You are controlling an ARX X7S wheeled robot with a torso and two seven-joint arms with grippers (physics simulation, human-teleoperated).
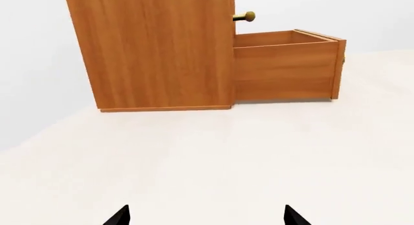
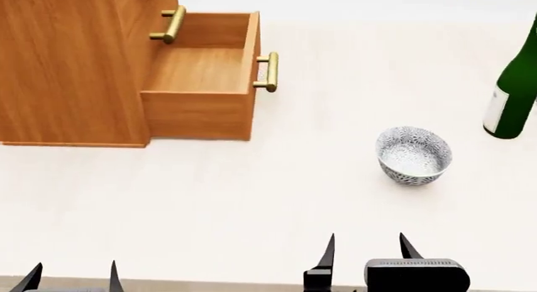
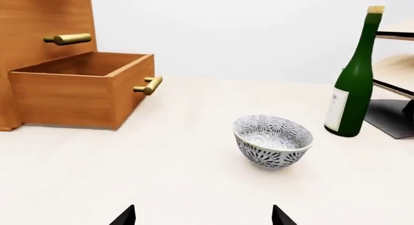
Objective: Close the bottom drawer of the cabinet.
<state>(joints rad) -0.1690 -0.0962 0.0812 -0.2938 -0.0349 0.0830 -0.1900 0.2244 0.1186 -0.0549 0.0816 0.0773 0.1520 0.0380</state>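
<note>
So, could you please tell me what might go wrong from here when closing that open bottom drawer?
1. The right claw starts near the bowl; a careless sweep toward the bottom drawer could knock it, or the bottle beyond.
2. Pushing the brass handle off-center may skew the drawer so it jams.
3. The cabinet stands loose on the table; a hard shove might slide it.

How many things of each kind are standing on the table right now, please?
Cabinet, its bottom drawer pulled open: 1
Patterned bowl: 1
Green bottle: 1
Rack of pale boards on a dark stand: 1
Total: 4
</note>
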